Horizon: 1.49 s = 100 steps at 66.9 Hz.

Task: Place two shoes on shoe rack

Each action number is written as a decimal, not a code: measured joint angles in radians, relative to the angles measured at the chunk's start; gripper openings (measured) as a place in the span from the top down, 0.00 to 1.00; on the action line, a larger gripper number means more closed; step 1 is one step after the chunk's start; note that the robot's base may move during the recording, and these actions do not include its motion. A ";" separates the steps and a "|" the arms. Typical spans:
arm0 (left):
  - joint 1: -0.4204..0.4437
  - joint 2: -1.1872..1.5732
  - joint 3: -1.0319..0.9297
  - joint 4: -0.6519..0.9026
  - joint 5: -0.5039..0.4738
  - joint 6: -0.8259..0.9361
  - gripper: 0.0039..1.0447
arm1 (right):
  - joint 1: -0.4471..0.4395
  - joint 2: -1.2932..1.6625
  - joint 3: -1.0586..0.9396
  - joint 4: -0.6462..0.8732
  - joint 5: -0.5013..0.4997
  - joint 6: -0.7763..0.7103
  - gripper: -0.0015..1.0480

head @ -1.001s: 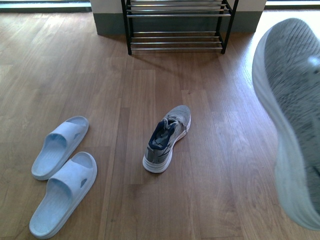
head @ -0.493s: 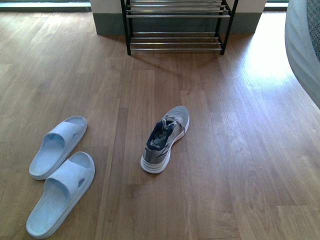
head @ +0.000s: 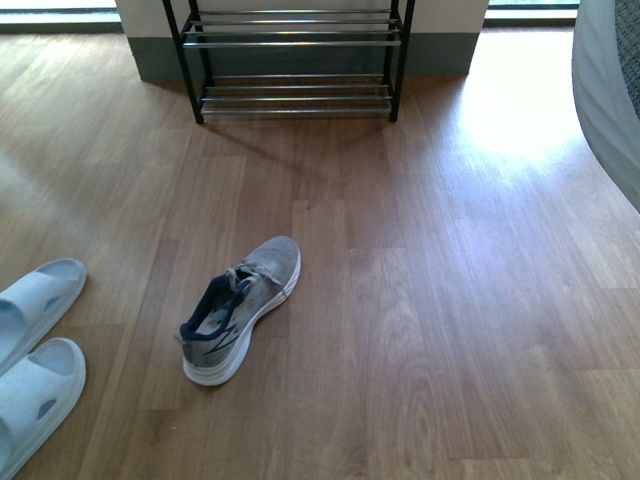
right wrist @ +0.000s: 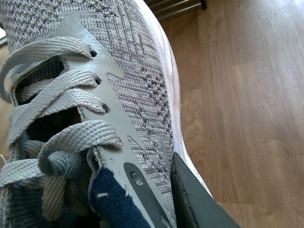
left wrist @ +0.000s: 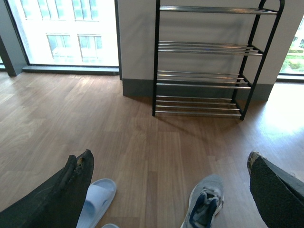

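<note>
Right fingers [right wrist: 197,202] pinch one grey sneaker [right wrist: 137,80] at its collar, lifted off the wood surface [head: 450,300] near its right edge (the front view shows only a sliver). Left fingers [left wrist: 66,190] are spread wide. Second sneaker [head: 243,310] sits mid-surface. Pale blue slides [head: 35,370] are at the left edge, and the shoe rack [head: 295,60] is at the far edge.

Your left gripper [left wrist: 167,159] has its two dark fingers [left wrist: 61,194] spread wide apart, with nothing caught between them. Your right gripper [right wrist: 156,190] is clamped on the grey sneaker [right wrist: 133,80]. One dark finger [right wrist: 199,206] lies pressed flat against the shoe's outer side near the collar, and the other finger is hidden. That arm holds the shoe raised at the far right of the front view.
</note>
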 joint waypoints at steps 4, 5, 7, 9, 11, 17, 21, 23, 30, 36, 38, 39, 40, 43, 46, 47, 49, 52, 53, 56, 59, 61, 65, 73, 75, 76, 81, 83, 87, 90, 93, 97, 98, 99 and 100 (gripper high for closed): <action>0.001 0.000 0.000 0.000 0.001 0.000 0.09 | 0.000 0.000 0.000 0.000 0.002 0.000 0.99; 0.001 0.000 0.000 0.000 0.002 0.000 0.09 | 0.000 0.000 0.000 0.000 0.003 0.000 0.99; 0.001 0.000 0.000 0.000 0.003 0.000 0.09 | -0.001 0.002 0.000 0.000 0.009 0.000 0.99; 0.000 0.000 0.000 0.000 0.002 0.000 0.09 | -0.002 0.002 -0.001 0.000 0.014 0.000 0.99; 0.000 0.000 0.000 0.000 0.002 0.000 0.09 | -0.002 0.002 -0.001 0.000 0.016 0.000 0.99; -0.032 0.032 0.020 -0.051 -0.130 -0.013 0.09 | -0.002 0.002 -0.001 0.000 0.007 0.000 0.99; -0.149 0.186 0.090 -0.166 -0.436 -0.038 0.09 | -0.002 0.002 -0.001 0.000 0.005 0.000 0.99; -0.180 0.280 0.115 -0.154 -0.555 -0.039 0.09 | -0.002 0.001 -0.001 0.000 0.005 0.000 0.99; -0.168 0.624 0.187 0.048 -0.665 -0.021 0.09 | -0.001 0.002 -0.001 0.000 0.001 0.000 0.99; -0.126 0.922 0.253 0.250 -0.564 0.006 0.09 | -0.001 0.002 -0.001 0.000 0.002 0.000 0.99; -0.114 1.055 0.288 0.331 -0.528 0.024 0.09 | -0.001 0.002 -0.001 0.000 0.002 0.000 0.99; -0.112 1.086 0.296 0.348 -0.522 0.029 0.09 | -0.001 0.002 -0.001 0.000 0.002 0.000 0.99; -0.110 1.153 0.317 0.384 -0.506 0.043 0.09 | -0.001 0.002 -0.001 0.000 0.002 0.000 0.99; -0.104 1.288 0.359 0.438 -0.463 0.069 0.09 | -0.001 0.002 -0.001 0.000 0.002 0.000 0.99; -0.098 1.450 0.414 0.471 -0.417 0.089 0.09 | -0.001 0.002 -0.001 0.000 0.002 0.000 0.99; -0.097 1.481 0.425 0.473 -0.409 0.093 0.09 | -0.001 0.002 -0.001 0.000 0.002 0.000 0.99; -0.096 1.567 0.459 0.472 -0.386 0.105 0.09 | -0.001 0.002 -0.001 0.000 0.002 0.000 0.99; -0.094 1.703 0.517 0.469 -0.345 0.111 0.09 | -0.001 0.002 -0.001 0.000 0.002 0.000 0.99; -0.094 1.729 0.529 0.467 -0.338 0.112 0.09 | -0.001 0.002 -0.001 0.000 0.002 0.000 0.99; -0.092 1.853 0.590 0.457 -0.312 0.115 0.09 | -0.001 0.002 -0.001 0.000 0.002 0.000 0.99; -0.090 1.944 0.640 0.444 -0.298 0.115 0.09 | -0.001 0.002 -0.001 0.000 0.002 0.000 0.99; -0.090 2.009 0.678 0.436 -0.285 0.114 0.09 | -0.001 0.002 -0.001 0.000 0.002 0.000 0.99; -0.090 2.127 0.753 0.424 -0.260 0.114 0.09 | -0.001 0.002 -0.001 0.000 0.002 0.000 0.99; -0.097 2.324 0.900 0.408 -0.204 0.129 0.09 | -0.001 0.002 -0.001 0.000 0.002 0.000 0.99; -0.100 2.368 0.935 0.408 -0.185 0.136 0.09 | -0.001 0.002 -0.001 0.000 0.002 0.000 0.99; -0.102 2.382 0.947 0.408 -0.178 0.137 0.09 | -0.001 0.002 -0.001 0.000 0.002 0.000 0.99; -0.118 2.470 1.023 0.403 -0.146 0.151 0.09 | -0.001 0.002 -0.001 0.000 0.002 0.000 0.99; -0.125 2.503 1.055 0.398 -0.134 0.161 0.09 | -0.001 0.002 -0.001 0.000 0.002 0.000 0.99; -0.138 2.561 1.112 0.391 -0.106 0.172 0.09 | -0.001 0.002 -0.001 0.000 0.002 0.000 0.99; -0.145 2.594 1.149 0.381 -0.087 0.175 0.09 | -0.001 0.002 -0.001 0.000 0.002 0.000 0.99; -0.151 2.622 1.184 0.369 -0.079 0.178 0.09 | -0.001 0.002 -0.001 0.000 0.002 0.000 0.99; -0.156 2.655 1.231 0.343 -0.083 0.176 0.09 | -0.001 0.002 -0.001 0.000 0.002 0.000 0.99; -0.157 2.667 1.248 0.334 -0.082 0.175 0.09 | -0.001 0.002 -0.001 0.000 0.002 0.000 0.99; -0.157 2.673 1.257 0.330 -0.082 0.176 0.09 | -0.001 0.002 -0.001 0.000 0.002 0.000 0.99; -0.157 2.683 1.272 0.324 -0.081 0.176 0.09 | -0.001 0.002 -0.001 0.000 0.002 0.000 0.99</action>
